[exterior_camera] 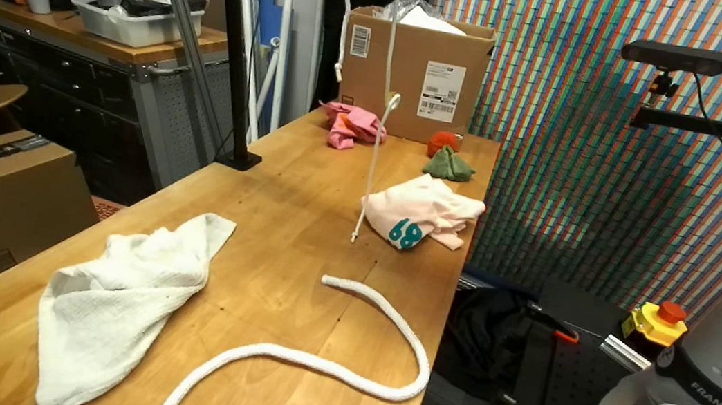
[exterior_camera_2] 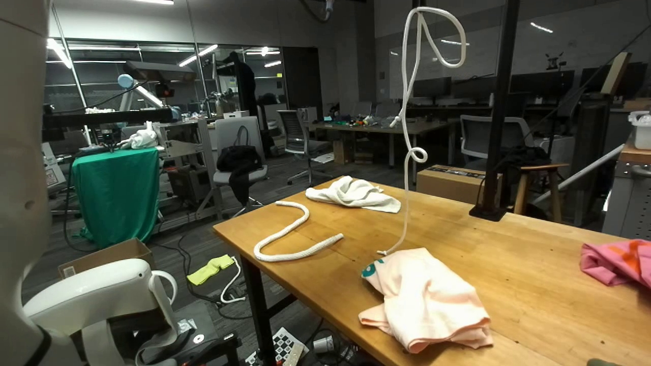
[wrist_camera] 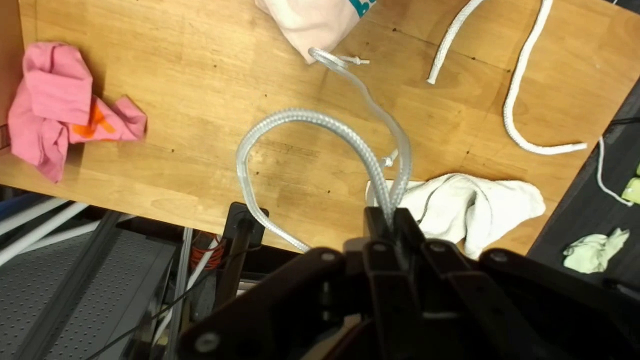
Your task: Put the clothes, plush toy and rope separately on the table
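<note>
The gripper (wrist_camera: 389, 218) is clamped on a looped white cord (wrist_camera: 310, 117), low in the middle of the wrist view, and the cord dangles over the table (exterior_camera: 280, 234). The likeliest trouble is the landing: the cord's lower end hangs just beside the pale pink cloth (exterior_camera_2: 432, 300), at the lower right of an exterior view, so lowering straight down could drape it over the cloth and mix what should lie apart. The loop could also collapse into a tangle, especially if let go from high up, and a sideways swing could drag a loose end onto the thick rope (exterior_camera: 312, 361) or the white cloth (exterior_camera: 125, 297), lower middle and lower left of an exterior view. The pink garment (exterior_camera: 355, 126), upper middle, seems safer.

One strand disappears behind the gripper, which also covers part of the white cloth in the wrist view. Neither exterior view shows the grip clearly, and I cannot tell whether the cord's tip touches the table. Near the cardboard box (exterior_camera: 412, 49) sit an orange-red lump (exterior_camera: 442, 144) and a green lump (exterior_camera: 449, 165); either may be the plush toy, but they are too small to tell.
</note>
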